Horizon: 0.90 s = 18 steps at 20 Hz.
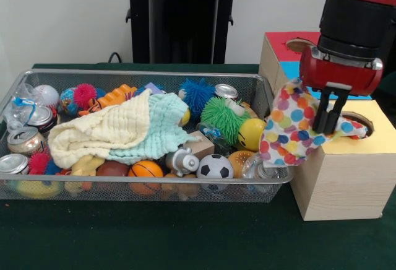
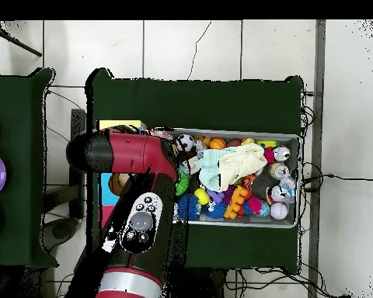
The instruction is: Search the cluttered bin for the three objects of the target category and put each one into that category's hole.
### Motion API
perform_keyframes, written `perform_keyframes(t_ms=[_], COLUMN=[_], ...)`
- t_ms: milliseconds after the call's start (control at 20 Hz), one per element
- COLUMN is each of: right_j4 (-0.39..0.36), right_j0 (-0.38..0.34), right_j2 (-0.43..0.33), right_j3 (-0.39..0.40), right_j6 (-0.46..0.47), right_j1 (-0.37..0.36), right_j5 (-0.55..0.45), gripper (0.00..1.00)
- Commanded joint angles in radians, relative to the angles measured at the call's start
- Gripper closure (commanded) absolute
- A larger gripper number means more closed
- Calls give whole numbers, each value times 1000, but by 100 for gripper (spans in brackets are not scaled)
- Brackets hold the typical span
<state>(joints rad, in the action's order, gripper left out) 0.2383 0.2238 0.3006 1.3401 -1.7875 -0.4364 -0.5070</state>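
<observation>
My gripper [image 1: 327,120] hangs over the left end of the yellow top [image 1: 380,139] of a pale wooden box and is shut on a white polka-dot cloth [image 1: 289,127]. The cloth drapes down over the box's left edge and the bin's right end. One corner of it reaches the round hole [image 1: 366,123]. The wire-mesh bin [image 1: 124,191] lies to the left, full of toys. No other polka-dot cloth shows in it. In the overhead view the arm [image 2: 139,225] hides the gripper and the hole. The bin [image 2: 236,132] lies to its right.
A red-topped box [image 1: 283,42] and a blue-topped box [image 1: 288,70] stand behind the yellow one. In the bin a cream cloth [image 1: 99,130] and a mint cloth [image 1: 166,127] cover toys. A soccer ball [image 1: 215,166], cans [image 1: 25,140] and spiky balls [image 1: 221,116] lie around them.
</observation>
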Motion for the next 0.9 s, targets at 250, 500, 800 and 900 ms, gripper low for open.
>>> perform_keyframes(t_ms=[250, 500, 800, 900], right_j4=[46, 51, 70, 80], right_j0=[-51, -61, -64, -58], right_j2=[-194, -213, -247, -255], right_j3=[124, 162, 211, 226], right_j6=[-112, -120, -143, -169], right_j1=[7, -4, -18, -22], right_j5=[-268, -247, -179, -114], gripper=[100, 100, 100, 100])
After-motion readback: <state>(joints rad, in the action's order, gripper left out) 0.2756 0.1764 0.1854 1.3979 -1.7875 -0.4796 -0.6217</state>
